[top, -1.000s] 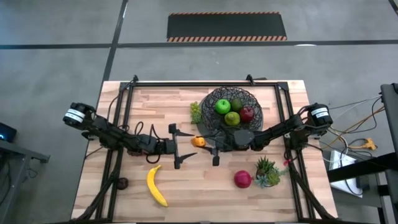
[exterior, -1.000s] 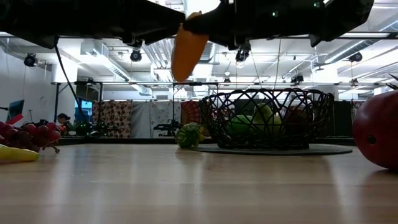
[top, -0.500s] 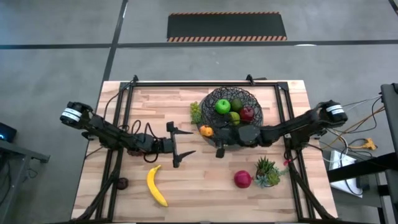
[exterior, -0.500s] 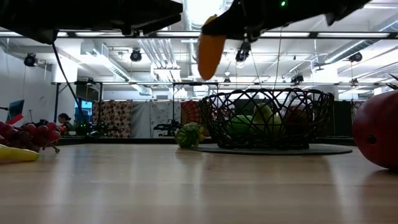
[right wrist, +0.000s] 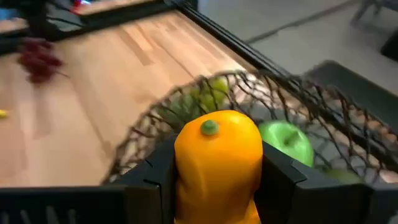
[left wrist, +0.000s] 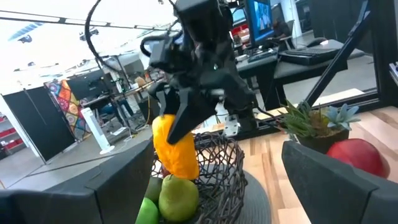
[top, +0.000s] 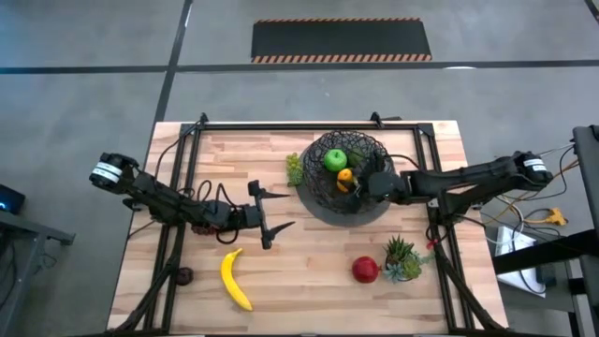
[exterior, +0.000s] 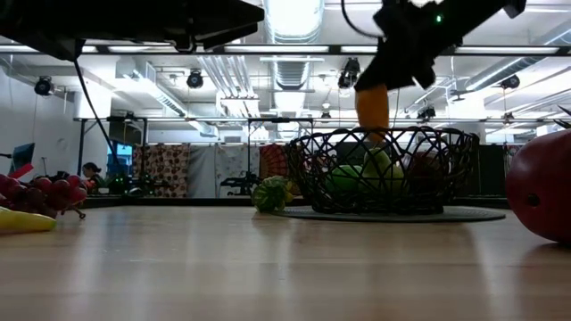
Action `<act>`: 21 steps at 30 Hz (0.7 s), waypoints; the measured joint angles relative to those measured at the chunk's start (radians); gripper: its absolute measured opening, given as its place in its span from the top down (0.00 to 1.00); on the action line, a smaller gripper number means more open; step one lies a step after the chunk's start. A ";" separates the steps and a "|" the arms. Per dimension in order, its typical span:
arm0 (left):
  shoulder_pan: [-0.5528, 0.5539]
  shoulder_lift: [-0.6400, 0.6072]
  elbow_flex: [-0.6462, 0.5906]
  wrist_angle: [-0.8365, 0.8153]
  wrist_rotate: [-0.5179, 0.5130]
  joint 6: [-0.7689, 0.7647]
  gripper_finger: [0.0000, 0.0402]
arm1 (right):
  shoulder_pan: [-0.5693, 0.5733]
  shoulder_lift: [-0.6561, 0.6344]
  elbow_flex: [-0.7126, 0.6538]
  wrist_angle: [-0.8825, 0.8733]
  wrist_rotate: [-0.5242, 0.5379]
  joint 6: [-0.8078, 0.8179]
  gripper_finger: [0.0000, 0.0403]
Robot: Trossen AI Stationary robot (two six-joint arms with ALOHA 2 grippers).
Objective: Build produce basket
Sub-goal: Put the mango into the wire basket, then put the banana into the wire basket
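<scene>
The round black woven-wire basket [top: 323, 199] on its dark grey disc base stands on the pale wooden counter [top: 309, 285] near the middle of its far edge. Just over the basket's opening hangs the small orange toy fruit piece [top: 345, 175], pinched between the two fingers of the right claw [top: 352, 181]; the fingers are clamped on its sides. The right arm reaches in nearly level from the counter's right edge, stretched long across the basket's rim. Inside the basket lie a bright green apple [top: 334, 160] and a green pear [left wrist: 179, 195]. A bunch of green grapes [top: 295, 168] sits on the counter touching the basket's left side.

The left claw [top: 269, 214] hovers left of the basket, toward the counter's middle, its fingers spread wide apart and holding nothing; its arm comes in from the left edge.

Toward the near edge lie a yellow banana [top: 234, 279], a red apple [top: 365, 270] and, just beside the apple, a small spiky green potted plant [top: 402, 256]. Purple grapes [top: 184, 275] rest beneath the left arm.
</scene>
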 joint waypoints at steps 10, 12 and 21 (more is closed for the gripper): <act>0.000 0.000 0.001 0.000 0.000 -0.002 0.16 | -0.006 0.095 -0.003 0.024 0.032 0.016 0.59; 0.000 0.000 0.000 0.000 0.000 -0.002 0.16 | -0.006 0.106 -0.003 0.026 0.065 0.022 0.55; 0.000 0.000 -0.002 0.000 0.000 -0.002 0.16 | -0.006 0.105 -0.003 0.031 0.122 0.016 0.39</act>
